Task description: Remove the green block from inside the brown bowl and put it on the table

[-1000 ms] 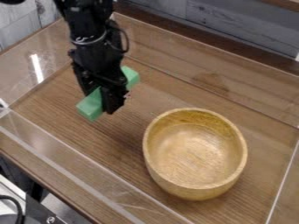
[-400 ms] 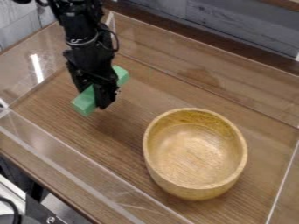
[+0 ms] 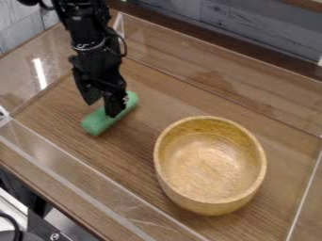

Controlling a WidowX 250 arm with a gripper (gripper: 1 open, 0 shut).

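You see the block lying on the table, left of the empty bowl. The gripper stands open above it; only retreat remains.

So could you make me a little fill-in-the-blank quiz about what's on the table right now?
1. The block lying on the table is coloured ____.
2. The inside of the bowl is ____.
3. The block lies to the ____ of the bowl in the picture.
4. The gripper stands over the block with its jaws ____.

Missing words: green; empty; left; open
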